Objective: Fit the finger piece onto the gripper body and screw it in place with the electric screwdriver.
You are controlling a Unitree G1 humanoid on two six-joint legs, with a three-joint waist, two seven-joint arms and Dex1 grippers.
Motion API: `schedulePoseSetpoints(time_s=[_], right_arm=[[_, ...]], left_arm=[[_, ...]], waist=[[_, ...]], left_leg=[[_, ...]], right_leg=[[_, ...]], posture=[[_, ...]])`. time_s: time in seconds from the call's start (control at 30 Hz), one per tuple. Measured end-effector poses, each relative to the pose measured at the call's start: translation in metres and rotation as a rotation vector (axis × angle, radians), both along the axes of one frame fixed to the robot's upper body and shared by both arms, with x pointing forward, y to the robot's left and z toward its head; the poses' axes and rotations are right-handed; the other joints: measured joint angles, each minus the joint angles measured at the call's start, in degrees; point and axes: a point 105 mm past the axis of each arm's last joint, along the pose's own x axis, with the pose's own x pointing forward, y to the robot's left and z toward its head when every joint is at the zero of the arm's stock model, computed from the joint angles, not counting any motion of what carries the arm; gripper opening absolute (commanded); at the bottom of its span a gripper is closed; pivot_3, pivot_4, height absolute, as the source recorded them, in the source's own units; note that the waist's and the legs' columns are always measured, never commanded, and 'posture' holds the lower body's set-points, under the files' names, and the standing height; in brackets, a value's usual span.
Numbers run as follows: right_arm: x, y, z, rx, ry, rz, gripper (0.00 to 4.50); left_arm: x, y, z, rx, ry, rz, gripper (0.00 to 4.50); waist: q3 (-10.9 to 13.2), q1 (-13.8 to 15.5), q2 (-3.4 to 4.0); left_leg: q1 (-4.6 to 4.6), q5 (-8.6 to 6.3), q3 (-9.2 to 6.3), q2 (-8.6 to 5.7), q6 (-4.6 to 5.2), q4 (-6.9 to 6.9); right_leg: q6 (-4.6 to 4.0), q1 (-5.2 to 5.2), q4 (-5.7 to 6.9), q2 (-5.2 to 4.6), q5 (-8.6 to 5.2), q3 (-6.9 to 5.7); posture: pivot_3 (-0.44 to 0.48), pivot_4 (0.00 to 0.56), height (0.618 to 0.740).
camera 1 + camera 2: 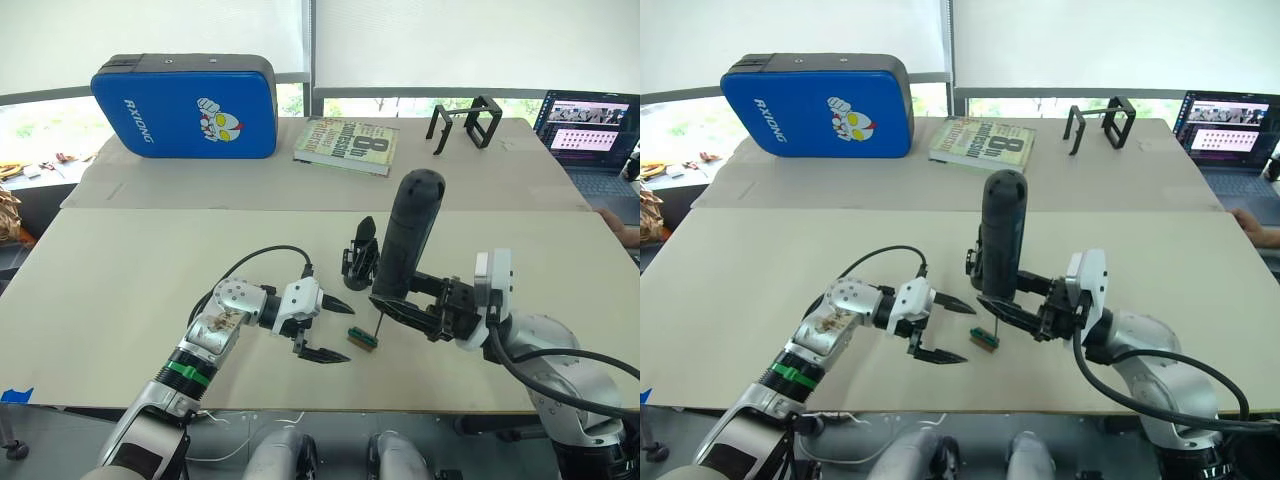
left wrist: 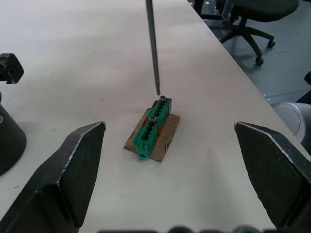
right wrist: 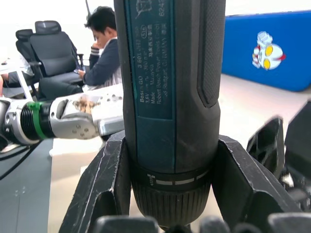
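A pale worktop (image 1: 120,260) carries the work. The right gripper (image 1: 412,303) is clenched around the lower barrel of the electric screwdriver (image 1: 408,235), holding it nearly upright with its rounded end up. Its thin metal bit (image 2: 153,46) points down at a small green screw block (image 2: 153,127) that sits on a scrap of brown card; the tip hangs just above the head of the end screw, and whether it touches cannot be told.

The left gripper (image 1: 322,327) is released, its two black fingers spread wide, empty, just beside the block on the robot's left. The gripper body (image 1: 358,262) stands on the worktop just behind the screwdriver, its pointed black finger up. The finger piece can be made out.

The step in hand looks like collecting a screw from the block. To do it well, the bit should come straight down the screw's axis, seat in the head before spinning, and press lightly. The block looks light and loose, so it may twist or skid; the open left gripper is well placed to steady it.

At the far edge lie a blue case (image 1: 185,105), a book (image 1: 345,145), a black wire-frame stand (image 1: 465,125) and a laptop (image 1: 590,130).
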Motion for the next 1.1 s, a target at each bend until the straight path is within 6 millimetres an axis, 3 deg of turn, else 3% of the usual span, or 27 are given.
schedulePoseSetpoints(time_s=[1.1], right_arm=[[-0.0049,0.0019,0.0063,0.013,-0.016,0.017,1.92]], left_arm=[[0.0004,-0.0006,0.0014,-0.004,-0.014,-0.002,4.50]], waist=[[0.01,-0.09,-0.03]], left_leg=[[0.00,0.00,0.00,0.01,0.01,0.00]], right_leg=[[0.00,0.00,0.00,0.00,0.00,0.00]], posture=[[0.000,0.150,0.740]])
